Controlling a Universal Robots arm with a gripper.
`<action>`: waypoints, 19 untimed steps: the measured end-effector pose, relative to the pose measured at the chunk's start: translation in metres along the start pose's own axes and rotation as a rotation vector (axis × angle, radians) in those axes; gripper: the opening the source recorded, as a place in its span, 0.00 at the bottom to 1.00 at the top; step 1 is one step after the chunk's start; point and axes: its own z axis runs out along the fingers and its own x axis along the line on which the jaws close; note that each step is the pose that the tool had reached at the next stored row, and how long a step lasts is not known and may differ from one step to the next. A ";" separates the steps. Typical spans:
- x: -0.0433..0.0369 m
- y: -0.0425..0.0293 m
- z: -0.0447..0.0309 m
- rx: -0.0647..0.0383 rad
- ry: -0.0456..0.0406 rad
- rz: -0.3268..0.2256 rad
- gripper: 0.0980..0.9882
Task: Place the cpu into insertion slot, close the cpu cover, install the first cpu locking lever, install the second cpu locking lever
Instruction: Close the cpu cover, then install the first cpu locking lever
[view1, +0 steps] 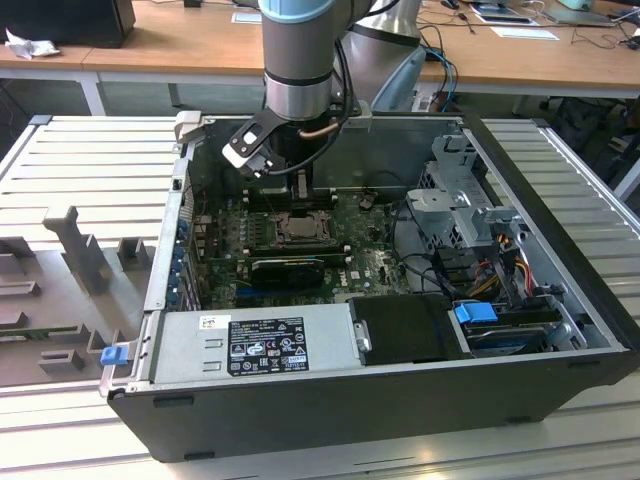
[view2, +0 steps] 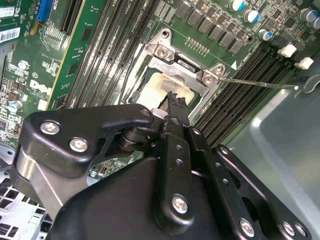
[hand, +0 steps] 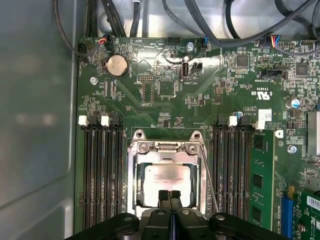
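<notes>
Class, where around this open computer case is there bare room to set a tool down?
Bare: the ribbed grey metal table, both on the exterior view's right of the black computer case and beyond the grey moulded holders. Crowded: inside the case, around the black gripper over the square silver-grey cpu and the coloured cables.

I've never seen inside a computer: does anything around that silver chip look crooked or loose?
One thing: a thin metal lever beside the cpu cover slants away from it instead of lying alongside. The cpu itself sits square.
</notes>
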 end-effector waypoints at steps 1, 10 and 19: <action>0.0000 -0.0004 0.0000 0.000 0.0000 0.000 0.01; 0.0001 -0.0023 -0.0018 0.000 0.0000 0.000 0.01; 0.0001 -0.0023 -0.0035 0.000 -0.0001 0.000 0.01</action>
